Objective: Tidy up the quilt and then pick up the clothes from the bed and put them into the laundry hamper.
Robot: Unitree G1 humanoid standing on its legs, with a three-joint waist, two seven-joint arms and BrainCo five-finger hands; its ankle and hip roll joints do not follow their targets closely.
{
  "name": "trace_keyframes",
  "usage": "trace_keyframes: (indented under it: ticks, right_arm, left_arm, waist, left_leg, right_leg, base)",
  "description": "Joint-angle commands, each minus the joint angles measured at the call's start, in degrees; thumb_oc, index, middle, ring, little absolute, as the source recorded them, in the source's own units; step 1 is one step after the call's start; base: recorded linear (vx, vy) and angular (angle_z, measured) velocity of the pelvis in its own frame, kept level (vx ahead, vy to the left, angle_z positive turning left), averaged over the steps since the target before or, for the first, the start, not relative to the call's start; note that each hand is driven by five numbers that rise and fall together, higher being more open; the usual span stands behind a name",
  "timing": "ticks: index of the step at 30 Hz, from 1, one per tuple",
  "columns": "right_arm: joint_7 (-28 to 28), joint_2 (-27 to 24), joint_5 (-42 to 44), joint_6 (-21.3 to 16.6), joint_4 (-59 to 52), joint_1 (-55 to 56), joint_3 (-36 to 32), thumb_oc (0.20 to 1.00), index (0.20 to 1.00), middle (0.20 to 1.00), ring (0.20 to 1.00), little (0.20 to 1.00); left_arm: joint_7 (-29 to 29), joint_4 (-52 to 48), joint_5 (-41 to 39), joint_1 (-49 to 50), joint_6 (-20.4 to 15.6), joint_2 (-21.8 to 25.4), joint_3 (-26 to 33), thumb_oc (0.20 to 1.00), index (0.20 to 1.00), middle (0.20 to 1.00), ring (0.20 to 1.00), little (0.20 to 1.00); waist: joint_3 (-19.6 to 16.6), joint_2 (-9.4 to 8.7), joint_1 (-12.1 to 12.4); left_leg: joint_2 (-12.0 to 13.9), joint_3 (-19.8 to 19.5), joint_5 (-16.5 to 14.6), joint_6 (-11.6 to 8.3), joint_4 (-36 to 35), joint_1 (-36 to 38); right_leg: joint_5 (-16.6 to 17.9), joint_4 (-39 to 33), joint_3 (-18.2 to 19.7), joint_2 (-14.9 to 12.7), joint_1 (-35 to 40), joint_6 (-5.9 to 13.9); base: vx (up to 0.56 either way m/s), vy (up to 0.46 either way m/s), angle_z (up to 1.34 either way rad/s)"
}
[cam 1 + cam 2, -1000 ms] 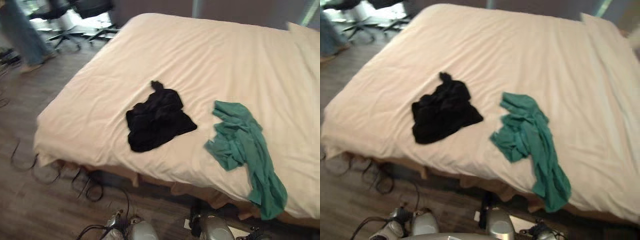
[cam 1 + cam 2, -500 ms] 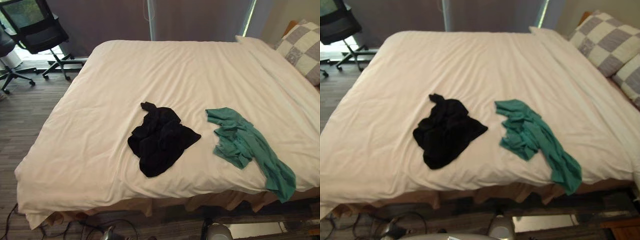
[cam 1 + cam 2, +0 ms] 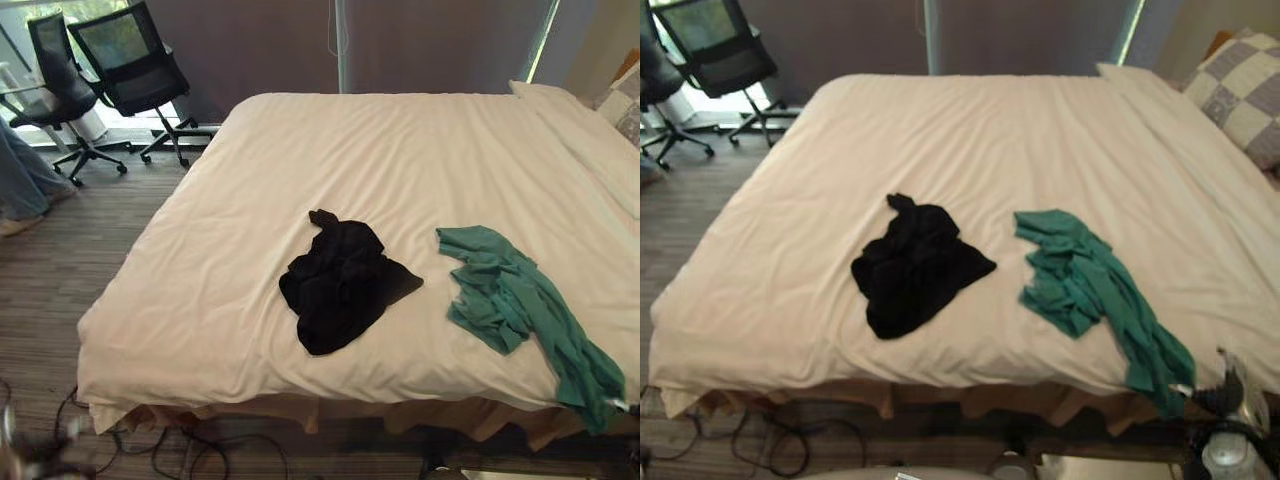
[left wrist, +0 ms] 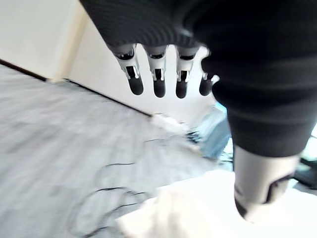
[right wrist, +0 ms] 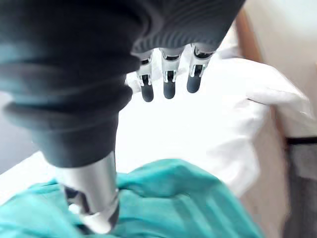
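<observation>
A cream quilt [image 3: 380, 160] lies spread flat over the bed. On it a crumpled black garment [image 3: 340, 285] sits near the middle. To its right lies a green garment [image 3: 510, 300], whose long end hangs over the bed's near edge. My right hand [image 5: 168, 84] hovers open, fingers straight, high by the green garment's hanging end; it also shows at the bed's near right edge [image 3: 1232, 388]. My left hand [image 4: 158, 82] is open and holds nothing, raised by the quilt's near left corner [image 4: 188, 213], over the floor.
Two black office chairs [image 3: 135, 70] stand on the wooden floor beyond the bed's far left corner. A person's leg in jeans [image 3: 22, 180] is at the left edge. Checked pillows [image 3: 1245, 95] lie at the bed's far right. Cables [image 3: 190, 450] loop under the near edge.
The camera has swung, so the whole picture has shifted. My right hand has come up at the near right edge by the green garment's hanging end. The clothes lie as before.
</observation>
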Motion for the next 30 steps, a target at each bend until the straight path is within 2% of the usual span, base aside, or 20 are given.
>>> trace_keyframes:
  ticks: [1,4,5,8,10,13,14,15,17,20,23,25,26,27,28,29,30]
  right_arm:
    - [-1.56,-2.70,-5.78,-3.53,-1.34,-8.21,0.61,1.000,1.000,1.000,1.000,1.000]
    - [-0.52,-4.02,-7.49,-4.02,-3.66,-10.40,2.26,1.000,1.000,1.000,1.000,1.000]
    - [0.50,-5.33,-8.60,-4.40,-5.64,-14.10,5.49,1.000,1.000,1.000,1.000,1.000]
    - [1.58,-7.03,-9.12,-4.22,-8.49,-21.07,10.81,1.000,1.000,1.000,1.000,1.000]
    - [2.12,-6.85,-9.43,-4.28,-12.23,-26.33,14.63,1.000,1.000,1.000,1.000,1.000]
    - [2.29,-5.03,-8.65,-4.49,-15.13,-28.80,17.58,1.000,1.000,1.000,1.000,1.000]
    - [2.32,-5.02,-8.65,-4.46,-15.17,-28.76,17.33,1.000,1.000,1.000,1.000,1.000]
    - [2.25,-3.39,-7.57,-4.72,-19.34,-28.80,17.95,1.000,1.000,1.000,1.000,1.000]
    - [1.26,-1.08,-5.07,-5.25,-22.41,-27.19,16.57,1.000,1.000,1.000,1.000,1.000]
    - [0.05,-0.68,-4.78,-5.44,-23.13,-25.31,14.41,1.000,1.000,1.000,1.000,1.000]
    - [-0.19,-1.52,-4.78,-5.22,-21.96,-24.47,12.66,1.000,1.000,1.000,1.000,1.000]
    - [-0.50,-4.73,-5.80,-4.02,-17.80,-27.72,12.86,1.000,1.000,1.000,1.000,1.000]
    - [-0.70,-8.12,-6.60,-2.66,-13.82,-32.71,14.53,1.000,1.000,1.000,1.000,1.000]
    - [-0.74,-8.14,-6.59,-2.69,-13.70,-32.92,14.74,1.000,1.000,1.000,1.000,1.000]
    - [-0.42,-9.77,-6.95,-2.23,-12.62,-34.99,15.43,1.000,1.000,1.000,1.000,1.000]
    - [-0.08,-12.62,-6.44,-0.88,-8.69,-40.45,17.67,1.000,1.000,1.000,1.000,1.000]
    - [0.25,-13.85,-6.40,-0.60,-6.80,-43.35,19.52,1.000,1.000,1.000,1.000,1.000]
  left_arm:
    - [1.43,-5.75,8.77,-9.29,-7.00,5.60,-1.17,1.000,1.000,1.000,1.000,1.000]
    - [-0.54,-10.39,10.89,-12.12,-7.80,7.53,-3.59,1.000,1.000,1.000,1.000,1.000]
    - [-2.41,-10.91,12.14,-17.71,-7.74,7.69,-9.41,1.000,1.000,1.000,1.000,1.000]
    - [-5.35,-10.08,16.79,-28.92,-6.06,6.80,-21.97,1.000,1.000,1.000,1.000,1.000]
    - [-7.26,-5.03,20.81,-38.72,-4.14,4.40,-31.54,1.000,1.000,1.000,1.000,1.000]
    - [-7.50,2.62,23.36,-48.38,-1.37,0.33,-38.18,1.000,1.000,1.000,1.000,1.000]
    - [-7.36,2.97,23.35,-48.85,-1.45,0.24,-38.48,1.000,1.000,1.000,1.000,1.000]
    - [-7.27,13.66,24.69,-56.44,1.50,-4.40,-41.88,1.000,1.000,1.000,1.000,1.000]
    - [-6.63,23.74,24.91,-60.83,4.10,-9.31,-43.01,1.000,1.000,1.000,1.000,1.000]
    - [-6.94,29.65,27.58,-61.58,5.62,-11.96,-43.94,1.000,1.000,1.000,1.000,1.000]
    - [-8.39,33.91,29.23,-58.05,6.78,-14.14,-42.98,1.000,1.000,1.000,1.000,1.000]
    - [-9.67,34.72,28.96,-52.11,7.31,-14.54,-40.53,1.000,1.000,1.000,1.000,1.000]
    - [-10.17,31.61,28.34,-47.24,7.66,-13.23,-38.90,1.000,1.000,1.000,1.000,1.000]
    - [-10.20,31.56,28.36,-47.17,7.68,-13.19,-38.77,1.000,1.000,1.000,1.000,1.000]
    - [-10.27,29.53,28.00,-44.78,7.55,-12.23,-37.91,0.605,0.605,0.605,0.605,0.605]
    - [-10.24,23.30,26.78,-39.12,7.04,-9.61,-36.04,0.200,0.200,0.200,0.200,0.200]
    - [-10.23,20.10,25.91,-35.87,6.71,-8.40,-34.55,0.200,0.200,0.200,0.200,0.200]
  waist:
    - [2.33,-1.74,-1.10]
    - [2.26,-1.82,-1.31]
    - [2.29,-1.90,-1.91]
    - [4.58,-1.52,-3.03]
    - [6.79,-1.15,-4.42]
    - [8.83,-0.94,-6.07]
    - [8.81,-1.00,-5.79]
    - [10.88,-1.28,-7.50]
    - [12.76,-2.17,-8.60]
    - [13.99,-2.71,-8.57]
    - [14.22,-3.02,-7.93]
    - [14.05,-2.82,-6.41]
    - [14.52,-2.55,-4.67]
    - [14.51,-2.55,-4.81]
    - [14.98,-2.31,-4.03]
    - [16.36,-1.55,-1.61]
    - [17.04,-1.17,-0.85]
  left_leg:
    - [2.06,0.90,-2.32,-3.86,2.74,-1.48]
    - [2.05,1.27,-2.37,-3.89,2.53,-0.98]
    - [2.10,1.70,-2.48,-3.91,2.63,-0.81]
    - [2.37,2.51,-2.26,-3.91,3.47,-1.86]
    - [2.46,3.99,-2.06,-3.72,4.24,-3.06]
    - [2.73,5.80,-2.06,-3.67,4.97,-4.15]
    - [2.66,5.92,-1.87,-3.61,4.98,-4.39]
    - [2.99,7.66,-1.57,-3.75,5.55,-6.03]
    - [3.38,8.63,-0.95,-3.92,5.79,-7.40]
    - [3.75,8.84,-0.43,-4.25,5.39,-7.76]
    - [4.13,8.11,-0.09,-4.50,5.19,-8.36]
    - [4.42,7.29,0.17,-4.63,5.16,-9.12]
    - [4.46,6.55,0.48,-4.73,5.14,-9.78]
    - [4.46,6.52,0.48,-4.73,5.15,-9.81]
    - [4.53,6.07,0.60,-4.79,5.19,-10.21]
    - [4.59,5.29,1.06,-4.96,5.46,-11.14]
    - [4.61,4.97,1.27,-5.07,5.59,-11.63]
  right_leg:
    - [-4.88,4.11,1.44,-6.78,0.04,6.27]
    - [-4.75,4.05,1.69,-6.88,0.12,6.38]
    - [-4.60,4.03,2.14,-6.89,-0.20,6.37]
    - [-4.45,4.78,3.98,-6.83,-2.76,6.18]
    - [-3.69,5.28,5.52,-7.07,-5.62,6.22]
    - [-3.10,5.46,7.23,-6.94,-8.23,6.55]
    - [-2.86,5.37,7.37,-6.97,-8.52,6.45]
    - [-2.26,5.37,8.57,-7.05,-11.16,6.77]
    - [-1.48,4.86,8.58,-7.30,-12.48,6.96]
    - [-1.11,4.39,7.84,-7.71,-12.46,6.98]
    - [-1.04,4.16,7.12,-7.90,-12.25,6.81]
    - [-1.17,4.30,5.99,-8.07,-12.06,6.59]
    - [-1.28,4.65,5.53,-8.14,-12.15,6.40]
    - [-1.29,4.66,5.49,-8.15,-12.15,6.40]
    - [-1.43,4.86,5.24,-8.16,-12.26,6.31]
    - [-1.53,5.34,4.73,-8.42,-12.60,6.01]
    - [-1.57,5.59,4.38,-8.61,-12.79,5.93]
  base:
    - [0.01,-0.017,0.15]
    - [0.01,-0.021,0.00]
    - [-0.01,-0.037,-0.06]
    - [-0.11,-0.016,-0.17]
    - [-0.15,0.021,-0.40]
    - [-0.08,0.017,-0.47]
    - [-0.13,0.014,-0.45]
    - [-0.13,0.000,-0.43]
    - [-0.12,-0.039,-0.58]
    - [-0.05,-0.050,-0.25]
    - [-0.02,-0.056,0.12]
    - [-0.02,-0.075,0.20]
    - [-0.01,-0.055,0.18]
    - [-0.03,-0.049,0.17]
    - [-0.05,-0.039,0.12]
    - [-0.07,-0.049,0.21]
    - [-0.07,-0.046,0.28]
